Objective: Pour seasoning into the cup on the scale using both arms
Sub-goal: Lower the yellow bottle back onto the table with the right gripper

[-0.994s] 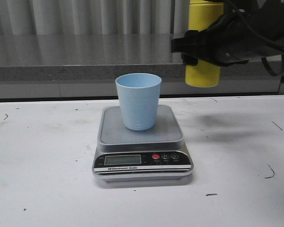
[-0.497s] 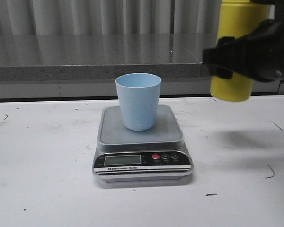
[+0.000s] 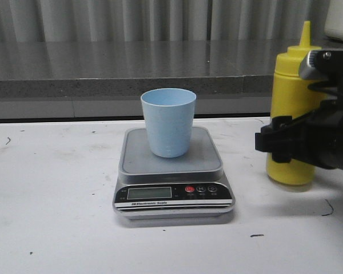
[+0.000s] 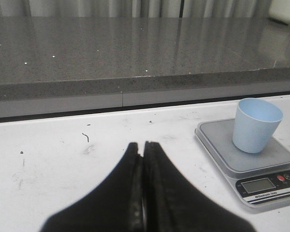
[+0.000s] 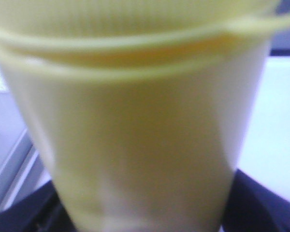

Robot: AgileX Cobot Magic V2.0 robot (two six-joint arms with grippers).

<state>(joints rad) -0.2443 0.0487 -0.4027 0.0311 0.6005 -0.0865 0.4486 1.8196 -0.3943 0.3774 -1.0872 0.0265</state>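
Seasoning bottle [image 3: 292, 114] is upright just above the worktop [image 3: 57, 217] right of the scale [image 3: 172, 171], the right hand [image 3: 286, 147] clamped round its lower body. Looks like soft squeezy plastic, so hold mid-body — too hard and it squirts. The cup [image 3: 168, 121] on the platform looks light and tippy. Left hand [image 4: 142, 159] is closed on nothing, far left, with open room there.
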